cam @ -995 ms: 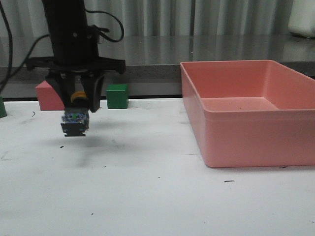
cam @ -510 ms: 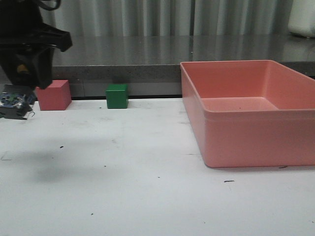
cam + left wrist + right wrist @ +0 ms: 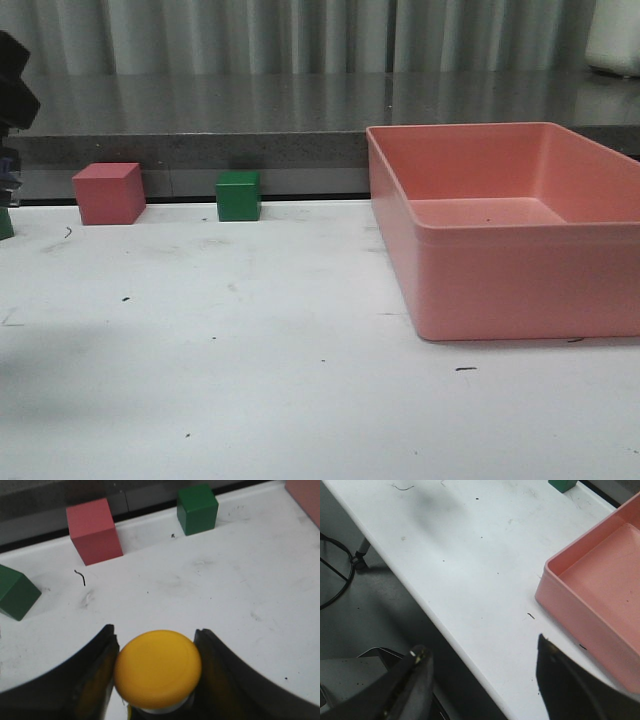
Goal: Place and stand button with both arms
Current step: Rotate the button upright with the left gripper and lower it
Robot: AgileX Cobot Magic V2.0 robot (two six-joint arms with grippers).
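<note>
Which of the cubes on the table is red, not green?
The red cube at the back of the table, left of the upright green cube. The other green cube lies tilted farther left, at the table's left edge.

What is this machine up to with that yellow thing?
The left end effector is clamped on a yellow button and holds it above the white table, at the far left of the front view. The right end effector is open and empty, near the table's edge by the pink bin. The button isn't set down yet.
</note>
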